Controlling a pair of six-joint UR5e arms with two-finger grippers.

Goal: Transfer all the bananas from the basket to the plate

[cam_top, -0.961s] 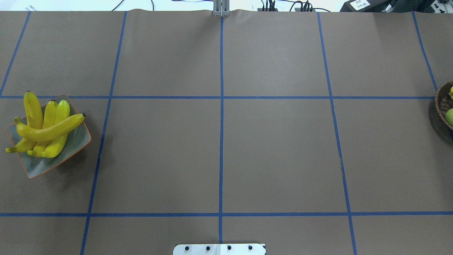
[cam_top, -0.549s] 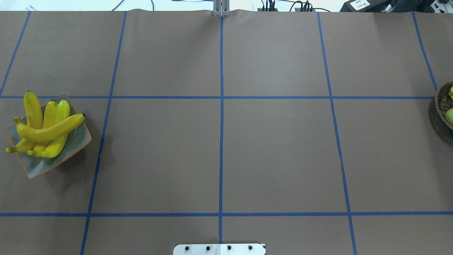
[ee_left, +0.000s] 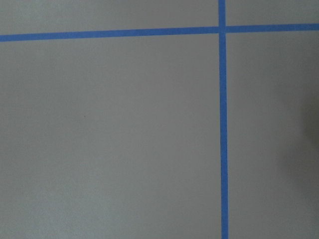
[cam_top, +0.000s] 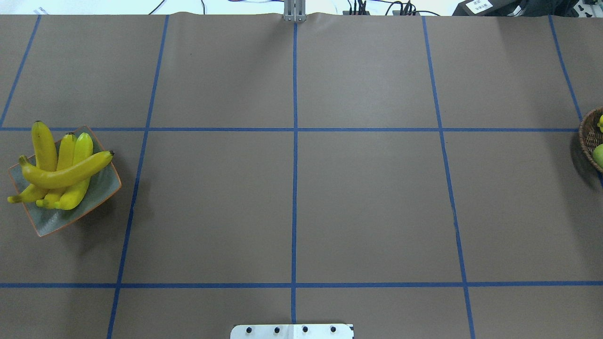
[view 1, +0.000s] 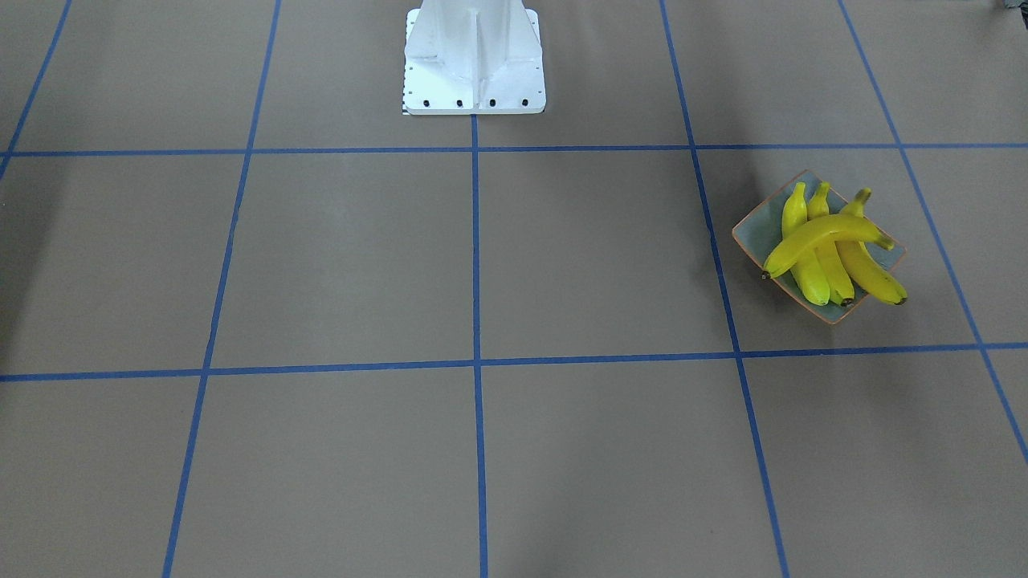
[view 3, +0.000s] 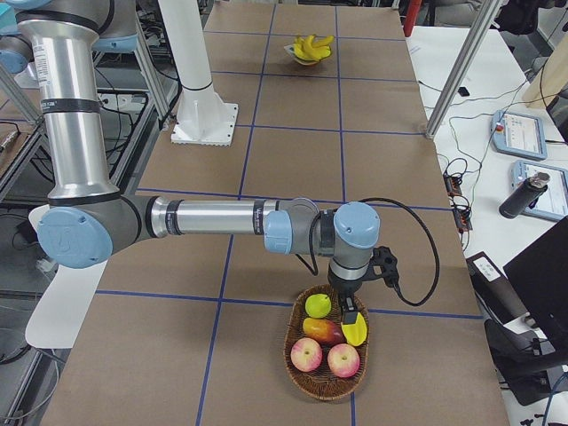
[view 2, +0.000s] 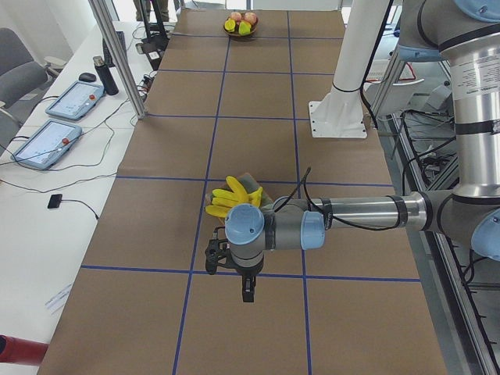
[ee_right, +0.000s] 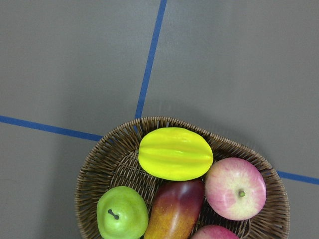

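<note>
The four bananas (cam_top: 61, 172) lie unmoved on the plate (cam_top: 101, 188); only the shadow (cam_top: 575, 157) by the basket (ee_right: 99, 164) has shrunk; no banana seems left there, so the task looks done; whether the left hand (view 2: 247, 287) or the right hand (view 3: 351, 312) is wide or narrow I cannot tell.

Left arm (view 2: 367, 212): reaching in from the right edge of the left side view, forearm stretching level across the lower middle.
Left wrist (view 2: 258, 230): bending downward near centre.
Left gripper (view 2: 248, 295): pointing straight down; its opening is not showing clearly.
Right arm (view 3: 213, 217): extending level from left to centre in the right side view.
Right gripper (view 3: 348, 312): hanging down, lower centre; its opening is not showing clearly.
</note>
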